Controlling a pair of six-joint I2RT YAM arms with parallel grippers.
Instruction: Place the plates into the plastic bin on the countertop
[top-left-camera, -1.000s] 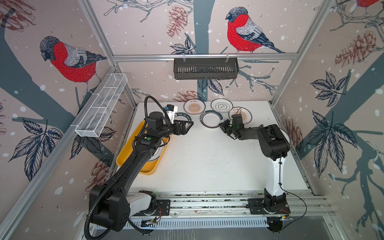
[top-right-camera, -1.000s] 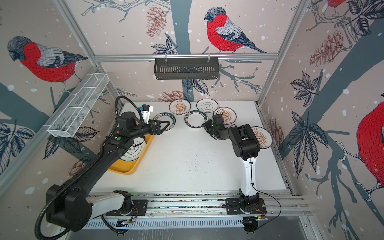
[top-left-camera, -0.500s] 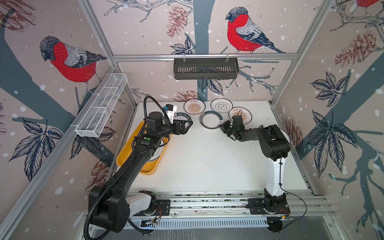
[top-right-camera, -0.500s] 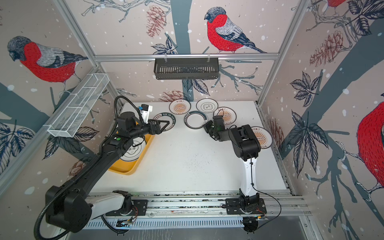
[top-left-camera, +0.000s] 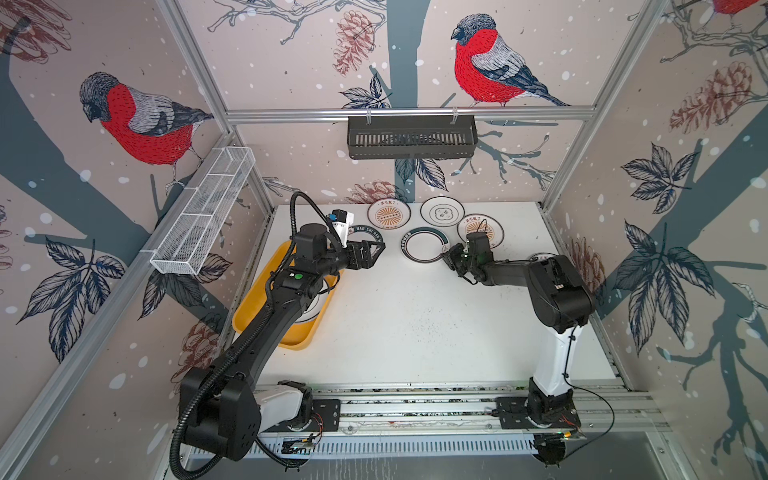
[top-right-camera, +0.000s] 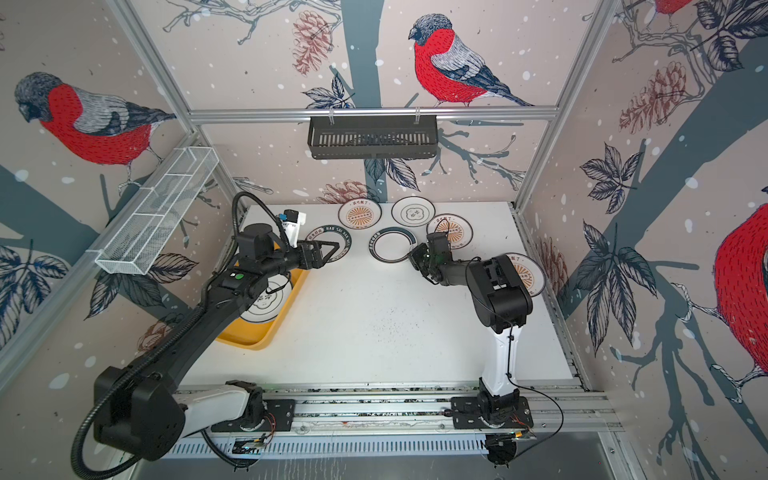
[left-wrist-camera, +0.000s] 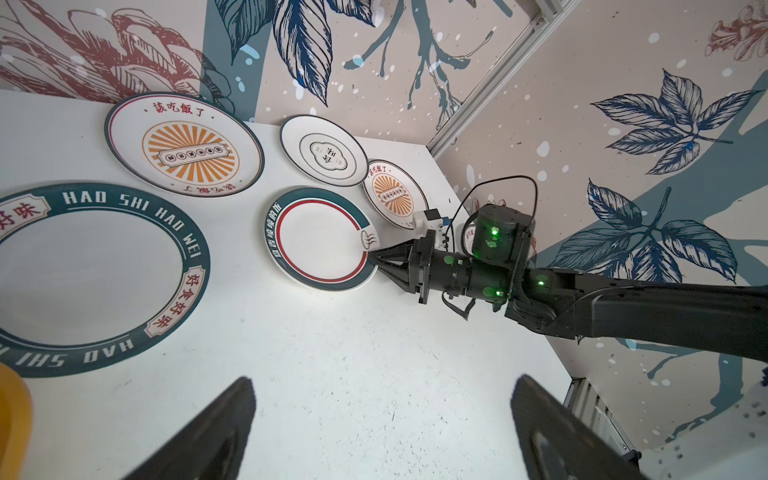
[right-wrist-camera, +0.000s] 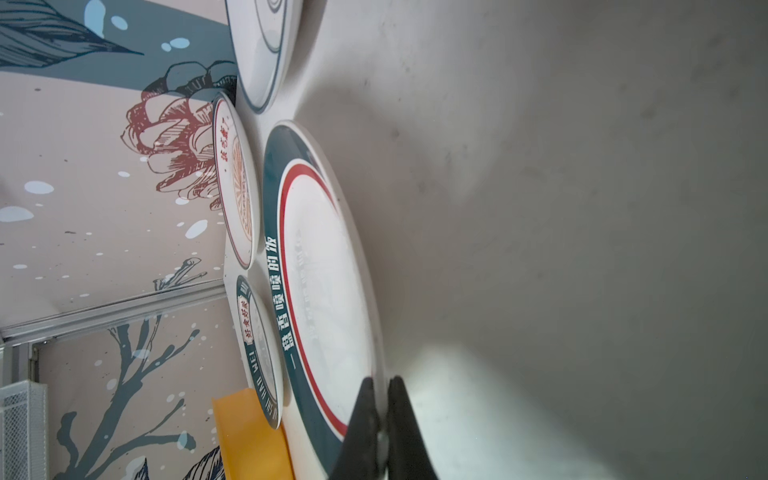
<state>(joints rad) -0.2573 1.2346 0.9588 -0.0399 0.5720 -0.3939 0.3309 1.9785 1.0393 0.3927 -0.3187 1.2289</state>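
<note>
R pincer (right-wrist-camera: 382, 382) clamps thin rim of round, glossy green-band plate (right-wrist-camera: 328, 291).

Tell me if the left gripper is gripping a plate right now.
No: the left gripper stands wide open and empty, while the right gripper pinches the rim of the red-ringed plate.

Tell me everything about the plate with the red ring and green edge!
It is a round white plate, glossy like ceramic, with a wide dark green rim bearing white lettering, a thin red ring inside and a small steam drawing. Its middle is bare. It lies face up on the white countertop, and the right gripper is shut on its rim.
</note>
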